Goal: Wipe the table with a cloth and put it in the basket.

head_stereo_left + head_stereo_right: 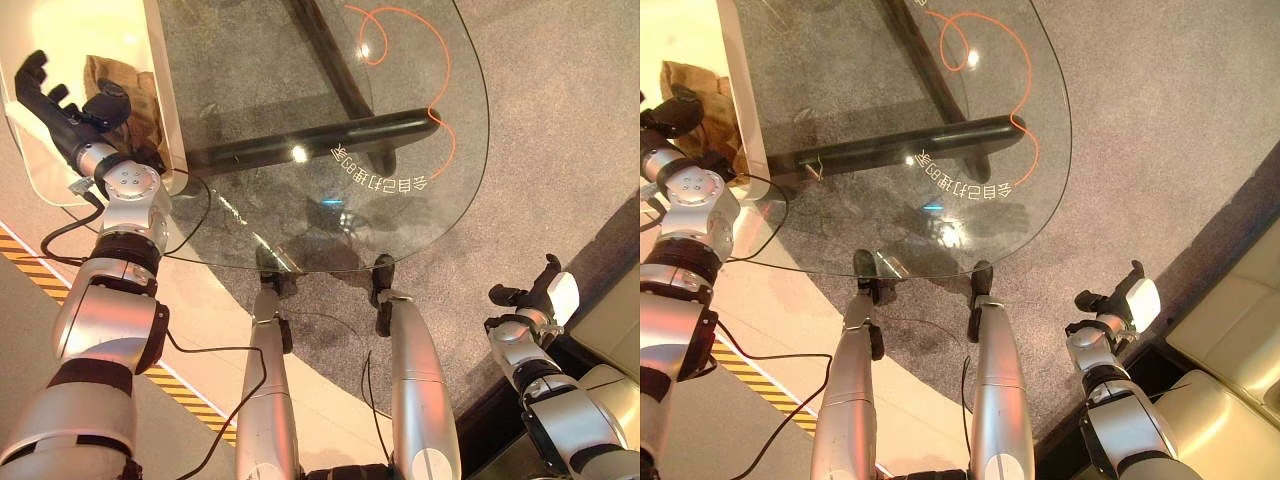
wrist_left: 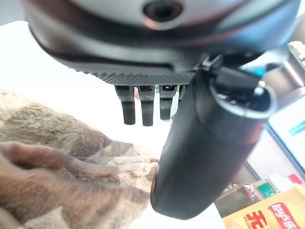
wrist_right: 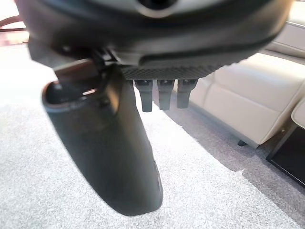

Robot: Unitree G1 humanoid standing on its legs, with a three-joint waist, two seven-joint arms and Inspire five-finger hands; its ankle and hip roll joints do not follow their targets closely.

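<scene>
The brown cloth (image 1: 140,95) lies crumpled inside the white basket (image 1: 163,105), which stands on the left part of the glass table (image 1: 400,200). My left hand (image 1: 60,105) hovers over the basket with half-bent fingers. In the left wrist view its fingers (image 2: 145,107) and thumb stand apart above the cloth (image 2: 57,181) without gripping it. My right hand (image 1: 545,290) hangs low at the right over grey carpet, open and holding nothing, with its fingers (image 3: 162,95) straight.
A black frame (image 1: 320,135) runs under the glass, and an orange curved line (image 1: 440,110) shows near the table's right rim. A beige sofa (image 1: 1230,330) stands at the right. Yellow-black tape (image 1: 180,390) marks the floor at the left. Snack packets (image 2: 267,210) lie beyond the basket.
</scene>
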